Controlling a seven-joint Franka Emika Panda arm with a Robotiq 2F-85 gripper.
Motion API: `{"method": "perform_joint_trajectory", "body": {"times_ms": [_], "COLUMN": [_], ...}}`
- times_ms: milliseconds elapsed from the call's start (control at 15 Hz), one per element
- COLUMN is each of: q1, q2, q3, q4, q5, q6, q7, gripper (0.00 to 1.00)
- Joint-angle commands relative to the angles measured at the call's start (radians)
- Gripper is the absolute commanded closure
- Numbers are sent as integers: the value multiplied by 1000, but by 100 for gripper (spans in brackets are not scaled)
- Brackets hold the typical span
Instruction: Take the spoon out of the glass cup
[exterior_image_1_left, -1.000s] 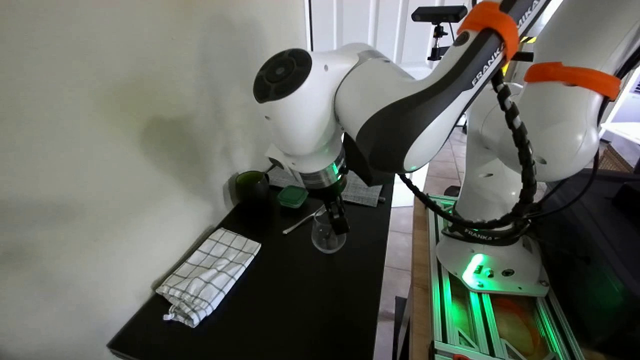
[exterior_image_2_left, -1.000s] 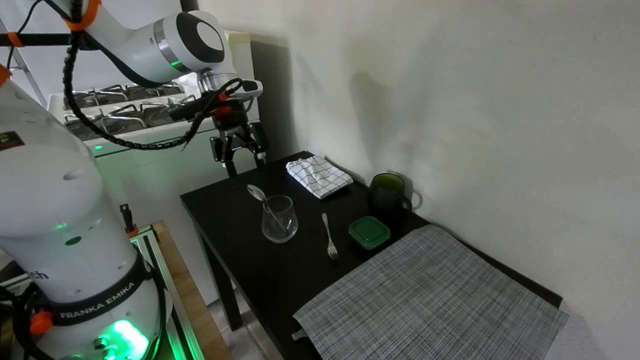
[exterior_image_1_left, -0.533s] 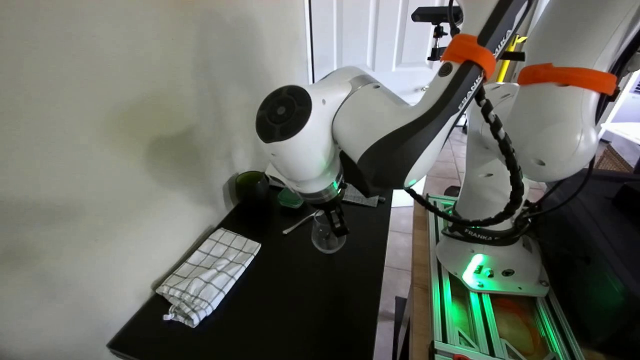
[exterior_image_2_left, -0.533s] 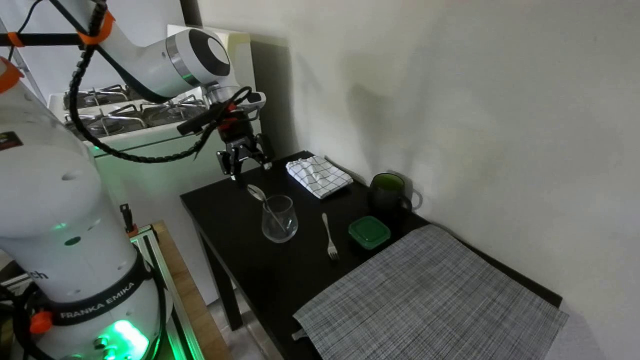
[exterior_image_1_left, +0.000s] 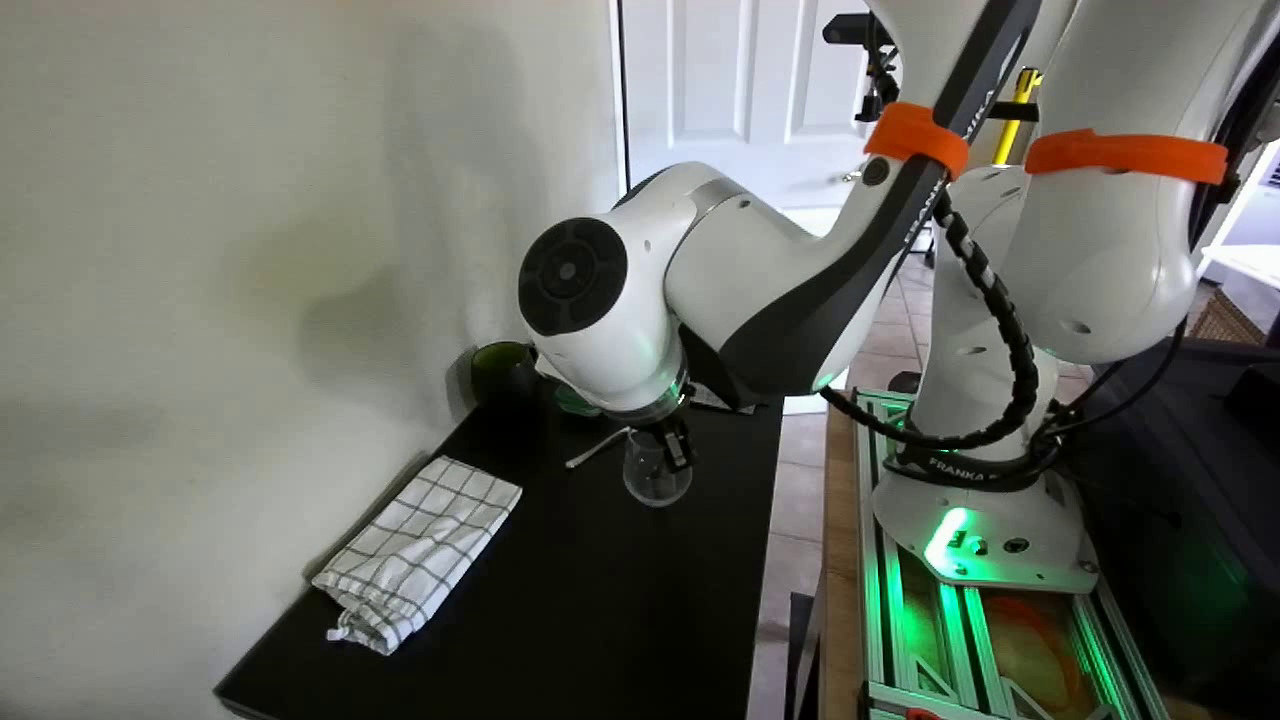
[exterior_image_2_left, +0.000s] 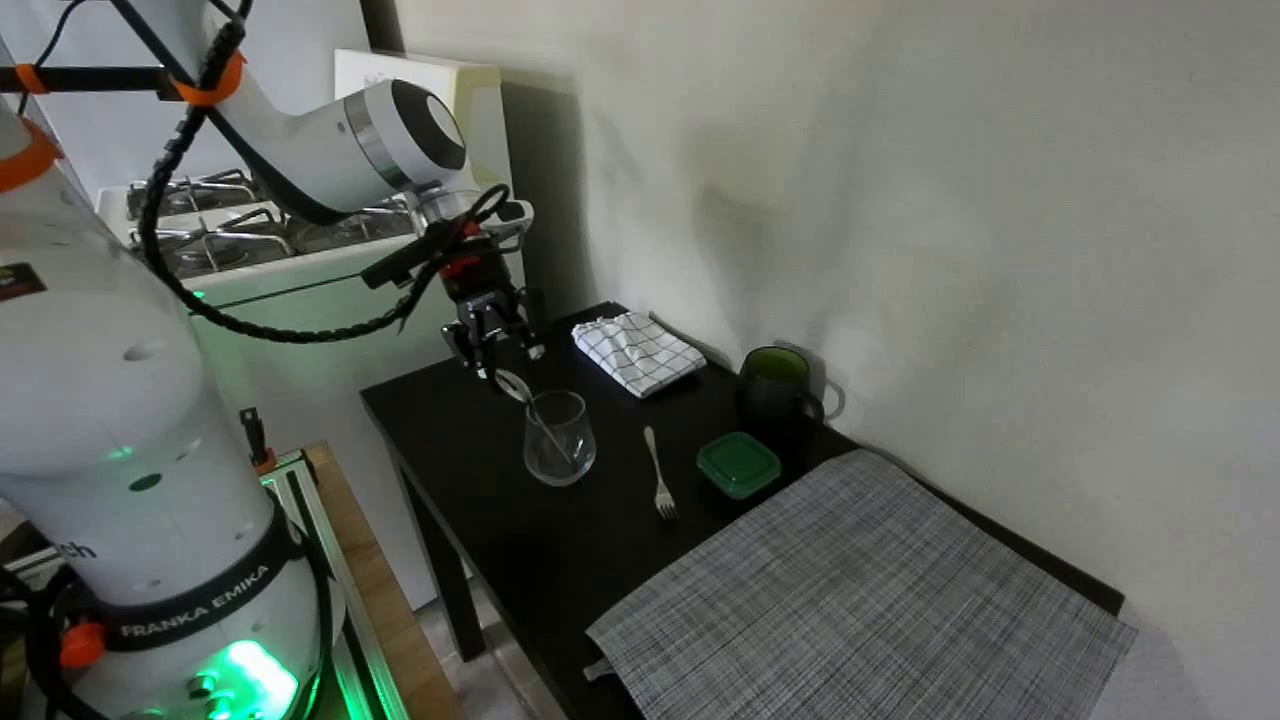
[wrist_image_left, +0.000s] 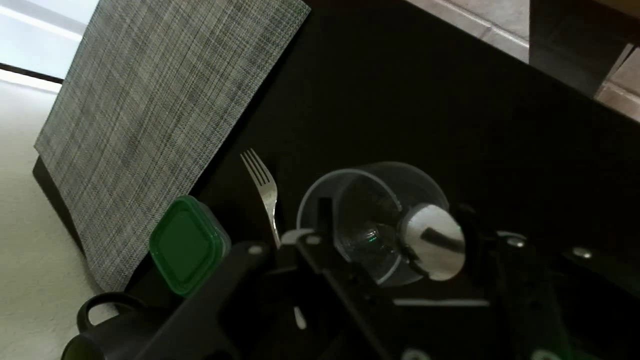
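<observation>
The clear glass cup (exterior_image_2_left: 548, 462) stands upright on the black table in both exterior views (exterior_image_1_left: 655, 488). The silvery spoon (exterior_image_2_left: 513, 386) leans in it, bowl up and out over the rim, handle inside the glass. In the wrist view the spoon's bowl (wrist_image_left: 433, 245) shows large beside the glass cup (wrist_image_left: 367, 207). My gripper (exterior_image_2_left: 512, 363) is partly open, tilted down, just above the spoon's bowl. In the wrist view the bowl lies between the fingers (wrist_image_left: 395, 215), close to the right-hand one; I cannot tell if they touch. In an exterior view the gripper (exterior_image_1_left: 672, 452) hides the spoon.
A fork (exterior_image_2_left: 657, 475) lies beside the glass. A green-lidded box (exterior_image_2_left: 739, 465) and a dark mug (exterior_image_2_left: 775, 388) stand near the wall. A checked cloth (exterior_image_2_left: 638, 352) lies at the wall side. A grey placemat (exterior_image_2_left: 860, 600) covers one end of the black table (exterior_image_1_left: 600, 610).
The arm and gripper have come down toward the spoon's bowl, and the gripper has moved closer to it. The gripper is closing. Glass cup, spoon and other objects have not moved.
</observation>
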Motion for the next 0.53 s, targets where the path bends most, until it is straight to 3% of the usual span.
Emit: {"method": "perform_joint_trajectory", "body": {"times_ms": [0, 67, 467], "q1": [5, 5, 9], "q2": [34, 37, 41], "q3": [-14, -15, -18], "q4": [1, 1, 3], "q5": [-49, -53, -73], "q6": [29, 29, 25], "q7": [40, 43, 55], "gripper": [68, 78, 100]}}
